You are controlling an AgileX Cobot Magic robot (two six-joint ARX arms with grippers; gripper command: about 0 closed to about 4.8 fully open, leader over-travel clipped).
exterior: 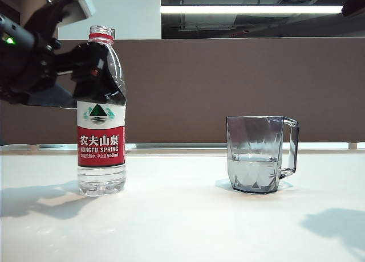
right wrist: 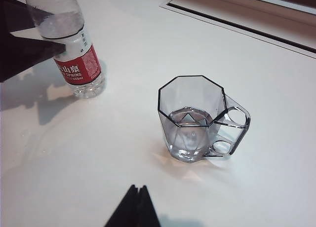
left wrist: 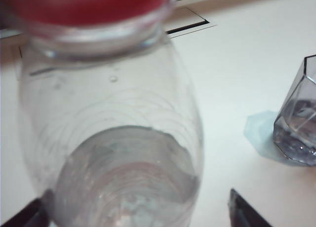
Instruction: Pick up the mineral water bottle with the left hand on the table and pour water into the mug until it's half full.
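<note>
Pouring apparently done: mug (exterior: 255,155) right of centre about half full, mineral water bottle (exterior: 101,125) upright on counter (exterior: 182,222) at left, left pincer (left wrist: 138,207) spread wide around it, right pincer (right wrist: 133,209) seemingly closed, empty.

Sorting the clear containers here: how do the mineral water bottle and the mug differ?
The mineral water bottle stands about twice as tall as the mug. The bottle is clear with a red-and-white label; the mug is smoky grey, faceted and has a handle. The bottle has a narrow neck; the mug is wide open. Both stand upright on the table, holding some water.
</note>
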